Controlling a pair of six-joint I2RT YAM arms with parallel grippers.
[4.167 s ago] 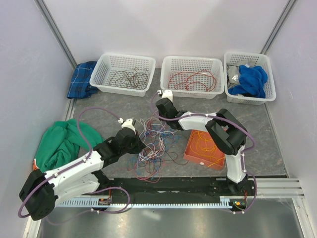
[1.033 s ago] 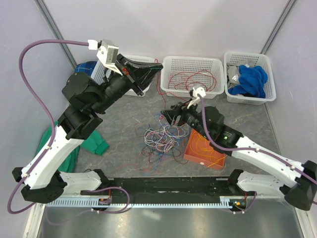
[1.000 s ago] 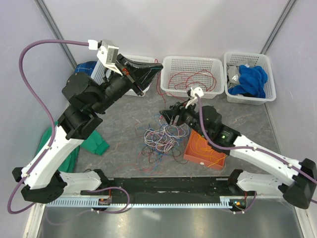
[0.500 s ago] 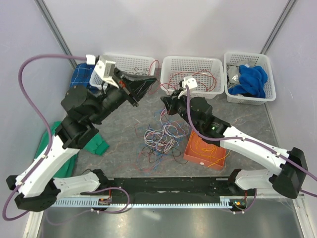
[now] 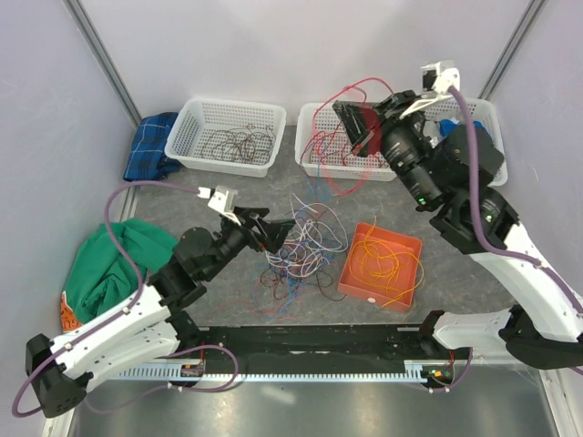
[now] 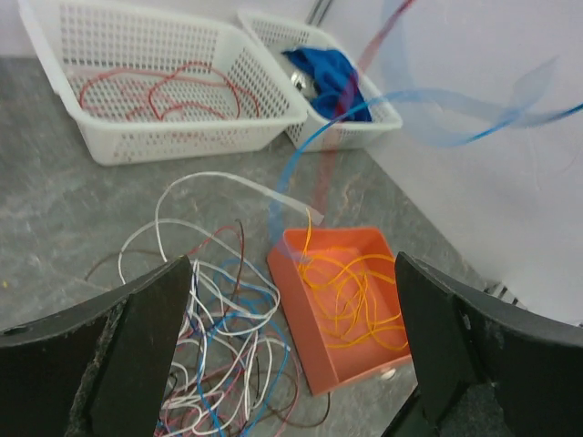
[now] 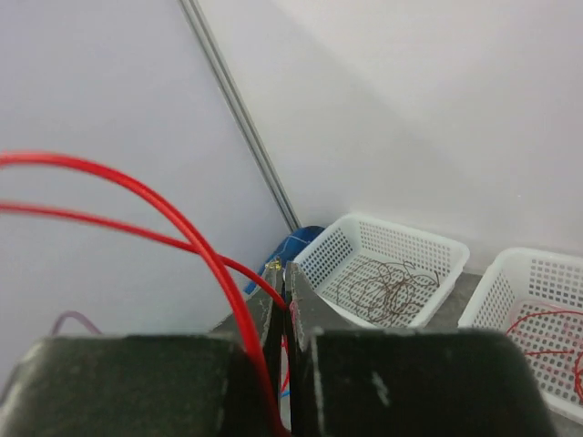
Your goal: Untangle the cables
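The cables [image 5: 296,250] lie in a loose multicolour tangle on the grey table, between the two arms. My left gripper [image 5: 273,235] hangs well above the tangle's left side. In the left wrist view it [image 6: 291,264] is wide open and empty, with the tangle [image 6: 214,355] under it. My right gripper [image 5: 346,116] is raised high over the middle basket. Its jaws [image 7: 285,273] are shut on a red cable [image 7: 182,228]. This cable [image 5: 351,89] arches above the gripper and trails down toward the tangle. Blurred red and blue strands [image 6: 364,100] cross the air.
Three white baskets stand at the back: the left one [image 5: 196,118] holds brown cables, the middle one [image 5: 310,123] red cables, the right one [image 5: 496,155] blue cloth. An orange tray [image 5: 351,282] with orange cables sits right of the tangle. Green cloth [image 5: 114,259] lies far left.
My left arm came down from above the left basket to above the tangle and opened. My right gripper shut on the red cable and rose high to the back right, pulling it up.
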